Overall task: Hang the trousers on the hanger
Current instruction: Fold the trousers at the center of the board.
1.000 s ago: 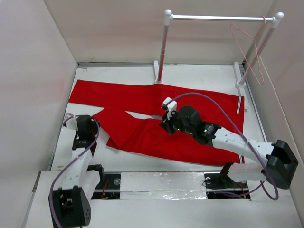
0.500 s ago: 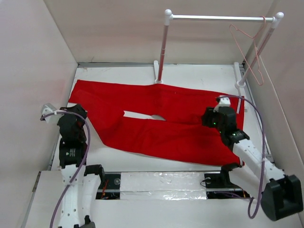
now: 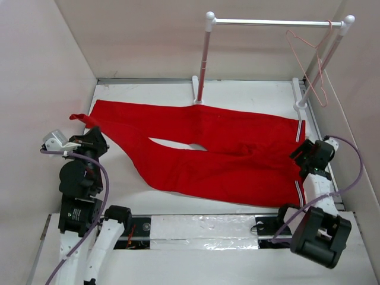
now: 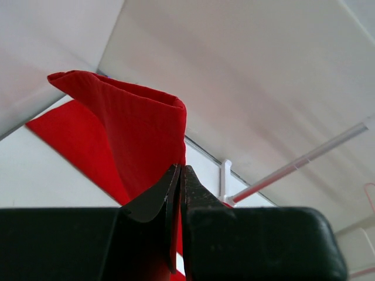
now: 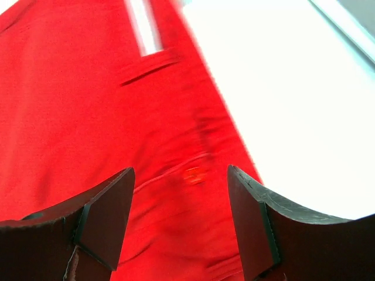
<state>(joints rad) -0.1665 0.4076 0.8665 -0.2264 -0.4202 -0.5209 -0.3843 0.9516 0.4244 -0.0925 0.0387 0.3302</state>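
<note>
A white-posted rack with a metal bar (image 3: 273, 22) spans the far edge. The thin pinkish-red wire hanger (image 3: 307, 64) hangs at its right end, close beside the right post and side wall (image 3: 362, 119) — tight. Between the posts the white table (image 3: 249, 95) lies bare; bright red fabric trousers (image 3: 225, 154) cover the middle.

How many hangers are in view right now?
1. A pink wire hanger hangs from the right end of the rack bar; none visible elsewhere.

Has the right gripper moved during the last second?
Yes. The right gripper went rightward across the trousers, ending near the rack's right foot.
</note>
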